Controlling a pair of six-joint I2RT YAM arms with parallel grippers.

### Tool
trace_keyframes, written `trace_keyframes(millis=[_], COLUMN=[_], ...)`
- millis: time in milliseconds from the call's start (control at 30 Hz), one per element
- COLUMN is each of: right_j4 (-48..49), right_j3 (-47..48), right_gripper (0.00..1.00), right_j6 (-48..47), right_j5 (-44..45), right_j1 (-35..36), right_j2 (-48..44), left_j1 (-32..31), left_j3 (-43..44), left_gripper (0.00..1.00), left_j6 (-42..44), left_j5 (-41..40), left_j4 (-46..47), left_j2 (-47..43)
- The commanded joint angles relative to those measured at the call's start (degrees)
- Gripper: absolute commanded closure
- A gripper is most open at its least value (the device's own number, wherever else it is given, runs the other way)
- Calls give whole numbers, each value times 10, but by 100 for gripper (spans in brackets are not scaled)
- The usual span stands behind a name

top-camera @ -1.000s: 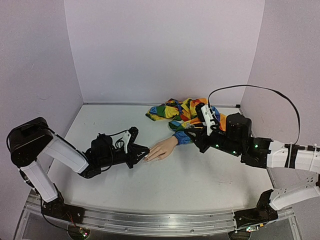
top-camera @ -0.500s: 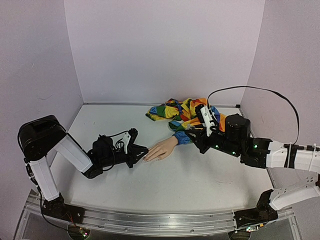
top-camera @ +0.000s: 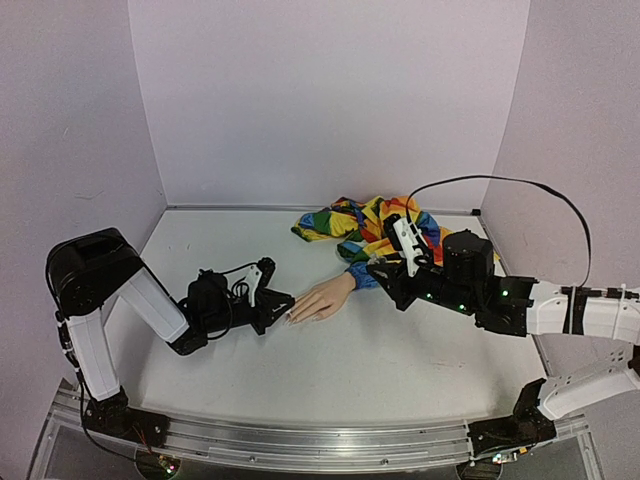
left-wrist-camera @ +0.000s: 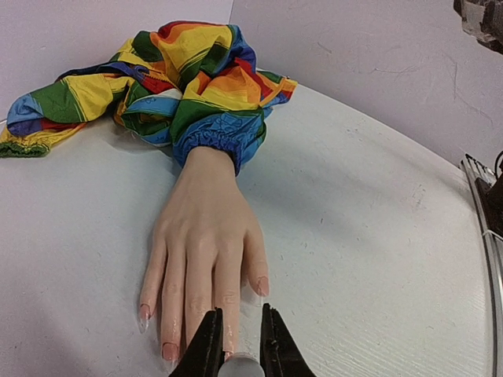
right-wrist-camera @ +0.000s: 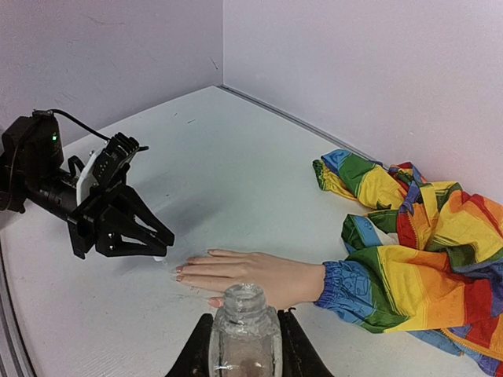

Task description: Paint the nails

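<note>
Top external view: the mannequin hand [top-camera: 323,299] lies flat on the white table [top-camera: 400,360], back upward. Its long axis slants from the cuff of the rainbow sleeve [top-camera: 365,225] at the upper right down to the fingertips at the lower left. The nails [top-camera: 293,318] point at the left gripper [top-camera: 287,300], whose tips sit right at the fingertips; I can't tell whether they touch. The right gripper [top-camera: 380,270] hangs over the cuff end, beside the wrist and well back from the nails.

Left wrist view: the hand [left-wrist-camera: 206,228] runs straight down the picture, wrist far and fingers toward the lens. The nails [left-wrist-camera: 170,350] look long and pinkish. The left gripper [left-wrist-camera: 240,314] hovers over the tips of the middle fingers. Its two black fingers stand nearly together, pinched on a small pale cap [left-wrist-camera: 240,366]. One nail [left-wrist-camera: 262,286] lies just beyond the right one's tip, another between them, the others to the left.

Right wrist view: the right gripper [right-wrist-camera: 244,322] is clamped on a clear bottle [right-wrist-camera: 245,334], upright with its mouth uncovered. Just behind the bottle the hand [right-wrist-camera: 255,276] lies crosswise, cuff to the right. The nails [right-wrist-camera: 181,272] point left at the left gripper [right-wrist-camera: 163,245], which is close beside them.
</note>
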Motion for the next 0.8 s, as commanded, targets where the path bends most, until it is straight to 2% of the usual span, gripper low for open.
trace_keyframes(millis=[0, 767], right_j4=[33, 38], right_j3=[14, 6], right_gripper=[100, 100], right_j6=[-5, -1], right_j5=[2, 0], right_j1=[-3, -3], right_j2=[-5, -7], left_j1=[5, 12], left_j3=[24, 44], left_gripper=[100, 100], left_j6=[12, 17], left_j5=[15, 22], left_j4=[38, 40], left_j2=[11, 41])
